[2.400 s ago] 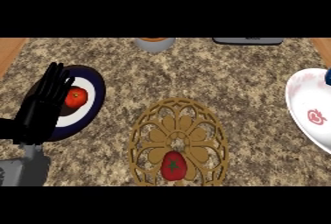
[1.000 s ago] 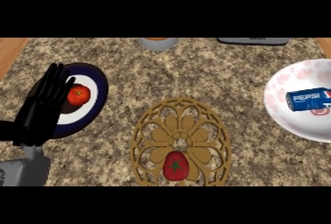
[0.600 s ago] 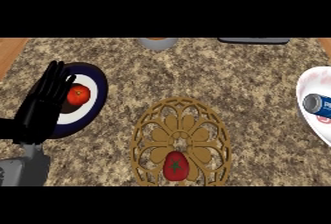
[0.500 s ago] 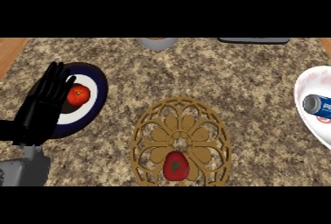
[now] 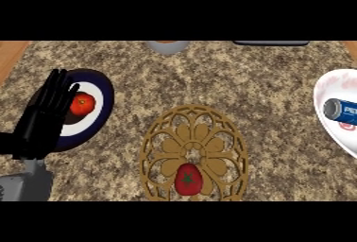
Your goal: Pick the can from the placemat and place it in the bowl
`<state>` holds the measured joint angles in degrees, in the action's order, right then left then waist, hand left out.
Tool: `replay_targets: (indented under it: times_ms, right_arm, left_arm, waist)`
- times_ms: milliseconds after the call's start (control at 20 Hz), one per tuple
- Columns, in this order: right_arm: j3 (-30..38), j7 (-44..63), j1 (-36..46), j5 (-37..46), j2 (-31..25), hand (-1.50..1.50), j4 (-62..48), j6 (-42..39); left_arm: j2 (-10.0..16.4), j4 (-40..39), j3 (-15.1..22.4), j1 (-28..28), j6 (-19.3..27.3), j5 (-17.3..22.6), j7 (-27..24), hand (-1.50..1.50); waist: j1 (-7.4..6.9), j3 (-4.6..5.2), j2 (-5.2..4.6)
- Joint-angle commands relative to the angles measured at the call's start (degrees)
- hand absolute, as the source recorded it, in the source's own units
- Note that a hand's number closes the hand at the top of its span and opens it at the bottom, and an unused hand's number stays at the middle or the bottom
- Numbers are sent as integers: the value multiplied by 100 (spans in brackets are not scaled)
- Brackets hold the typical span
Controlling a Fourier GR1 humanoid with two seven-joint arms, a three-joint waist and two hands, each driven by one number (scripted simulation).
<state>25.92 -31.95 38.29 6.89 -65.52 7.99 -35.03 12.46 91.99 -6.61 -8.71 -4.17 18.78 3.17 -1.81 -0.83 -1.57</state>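
Note:
A blue can (image 5: 342,111) lies on its side in the white bowl (image 5: 327,94) at the right edge of the head view; both are cut off by the frame. The round wooden openwork placemat (image 5: 195,151) sits at the centre front, with a small red oval object (image 5: 187,179) on its near part. My left hand (image 5: 43,118) stands open with fingers up at the left, over the edge of a dark-rimmed plate. My right hand is out of the picture.
A dark blue and white plate (image 5: 94,101) at the left holds a red tomato (image 5: 82,104). A grey cup (image 5: 167,46) and a dark flat object (image 5: 270,43) sit at the counter's far edge. Speckled stone counter (image 5: 230,80) lies between.
The bowl with the can has shifted in the view: fuller in sight a second ago, now farther right and partly cut off. The left hand has stayed still.

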Motion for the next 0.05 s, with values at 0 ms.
replay_targets:
  times_ms: [0]
  right_arm:
    - [-26, -555, -305, 17, -96, -150, 38, -774]
  left_arm:
    - [59, -18, -94, -70, -4, 77, 71, 0]
  waist:
    - [9, -10, 0]
